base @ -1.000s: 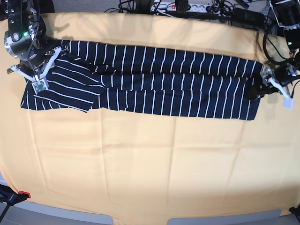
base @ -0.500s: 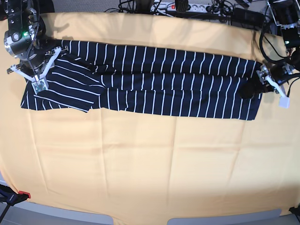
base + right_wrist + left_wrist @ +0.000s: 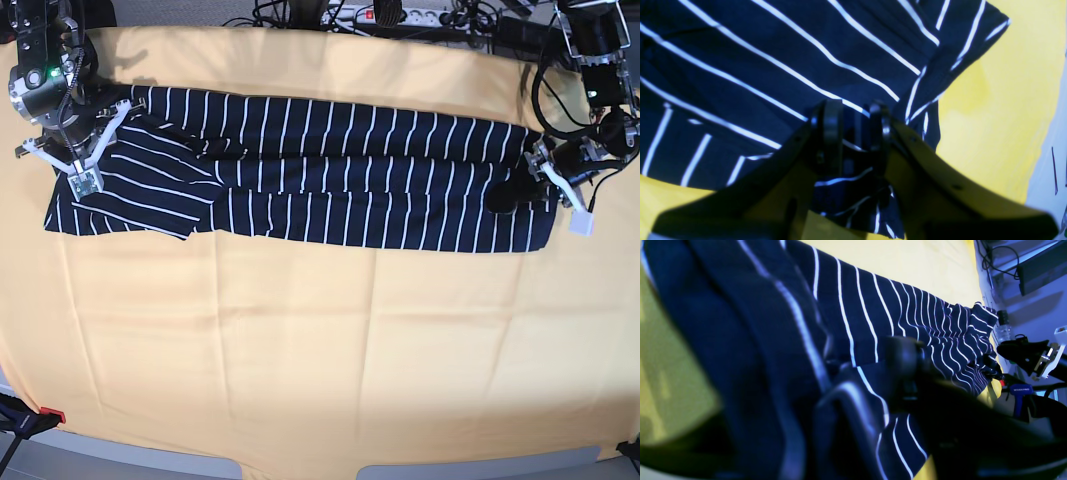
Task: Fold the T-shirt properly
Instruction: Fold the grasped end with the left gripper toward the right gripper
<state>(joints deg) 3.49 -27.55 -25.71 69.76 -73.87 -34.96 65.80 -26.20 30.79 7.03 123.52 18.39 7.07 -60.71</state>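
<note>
The right gripper [image 3: 853, 133] has its jaws part open above the T-shirt [image 3: 300, 180] near the sleeve end, holding nothing; striped fabric lies below the two black pads [image 3: 830, 133]. At the opposite end, the left gripper [image 3: 545, 185] sits over the hem, its jaws partly drawn in with dark cloth lying against them, though whether they actually grip it I cannot tell. The T-shirt lies stretched lengthwise across the far half of the surface, already folded into a long narrow band, one sleeve angled out at the right gripper's end. The yellow-orange cloth [image 3: 320, 350] covers the surface beneath. Cables and a power strip [image 3: 400, 15] run along the back edge.
</note>
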